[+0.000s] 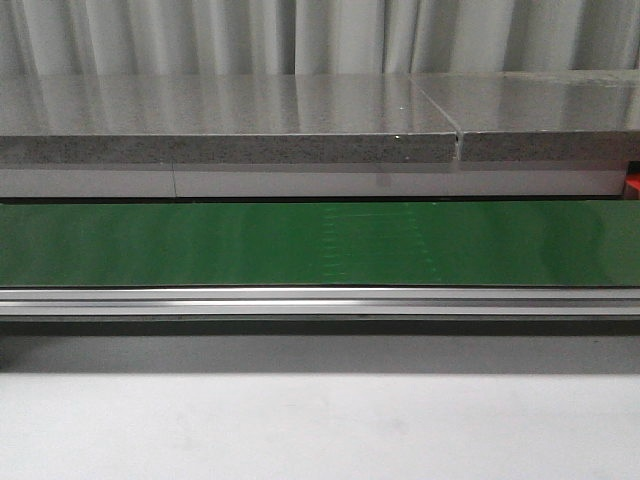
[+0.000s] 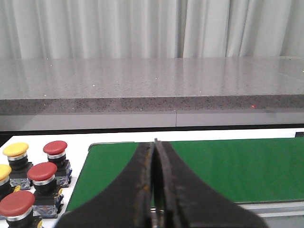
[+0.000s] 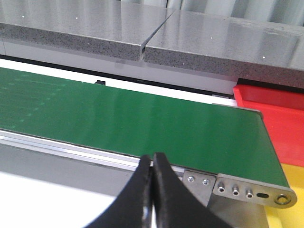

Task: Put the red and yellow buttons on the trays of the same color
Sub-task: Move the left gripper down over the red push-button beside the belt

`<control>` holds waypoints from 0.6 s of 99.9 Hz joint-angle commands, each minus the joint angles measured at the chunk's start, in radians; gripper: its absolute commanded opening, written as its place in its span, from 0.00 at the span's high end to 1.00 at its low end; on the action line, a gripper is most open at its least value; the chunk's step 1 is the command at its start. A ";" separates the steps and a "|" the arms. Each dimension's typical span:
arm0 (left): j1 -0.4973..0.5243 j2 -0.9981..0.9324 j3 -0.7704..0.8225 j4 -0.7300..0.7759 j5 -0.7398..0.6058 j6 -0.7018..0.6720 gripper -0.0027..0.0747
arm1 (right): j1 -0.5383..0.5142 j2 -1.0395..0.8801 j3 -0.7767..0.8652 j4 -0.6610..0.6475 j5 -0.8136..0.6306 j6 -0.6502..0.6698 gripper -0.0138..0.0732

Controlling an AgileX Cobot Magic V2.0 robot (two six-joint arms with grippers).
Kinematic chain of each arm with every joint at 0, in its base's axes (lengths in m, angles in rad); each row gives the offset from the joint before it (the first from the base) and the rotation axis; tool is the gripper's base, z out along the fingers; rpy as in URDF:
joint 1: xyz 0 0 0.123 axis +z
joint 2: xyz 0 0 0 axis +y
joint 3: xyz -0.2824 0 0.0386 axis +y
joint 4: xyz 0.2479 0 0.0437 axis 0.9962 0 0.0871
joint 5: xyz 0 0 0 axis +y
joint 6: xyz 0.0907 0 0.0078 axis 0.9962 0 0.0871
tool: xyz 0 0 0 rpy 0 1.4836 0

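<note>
Task status: not started; we see no button on either tray.

Both pincers, left gripper (image 2: 155, 190) and right gripper (image 3: 153, 190), are closed and empty; the red and yellow mushroom-head push buttons (image 2: 33, 178) wait lower left, the red plastic tray (image 3: 275, 116) at right bare.

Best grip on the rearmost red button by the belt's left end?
Take the red button by its domed cap, from above. It stands upright on its base, cap on top, and neighbours crowd its sides. The left tool is shut, so open it first.

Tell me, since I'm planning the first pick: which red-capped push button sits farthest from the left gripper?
The red-capped push button beside the fully visible yellow-capped push button; the other two red ones sit nearer.
</note>
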 commanded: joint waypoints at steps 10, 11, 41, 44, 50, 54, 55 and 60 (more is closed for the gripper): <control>0.000 -0.039 0.032 -0.007 -0.078 -0.008 0.99 | -0.001 -0.015 -0.009 -0.010 -0.082 -0.006 0.92; 0.000 -0.039 0.032 -0.007 -0.078 -0.008 0.99 | -0.001 -0.015 -0.009 -0.010 -0.082 -0.006 0.92; 0.000 -0.039 -0.008 -0.007 -0.062 -0.008 0.99 | -0.001 -0.015 -0.009 -0.010 -0.082 -0.006 0.92; 0.000 -0.039 -0.022 -0.007 -0.048 -0.008 0.99 | -0.001 -0.015 -0.009 -0.010 -0.082 -0.006 0.92; 0.000 -0.034 -0.076 -0.007 0.010 -0.008 0.99 | -0.001 -0.015 -0.009 -0.010 -0.082 -0.006 0.92; 0.000 -0.022 -0.119 -0.007 0.057 -0.008 0.99 | -0.001 -0.015 -0.009 -0.010 -0.082 -0.006 0.92; 0.000 -0.020 -0.134 -0.007 0.073 -0.008 0.99 | -0.001 -0.015 -0.009 -0.010 -0.082 -0.006 0.92; 0.000 0.001 -0.188 -0.007 0.128 -0.008 0.99 | -0.001 -0.015 -0.009 -0.010 -0.082 -0.006 0.92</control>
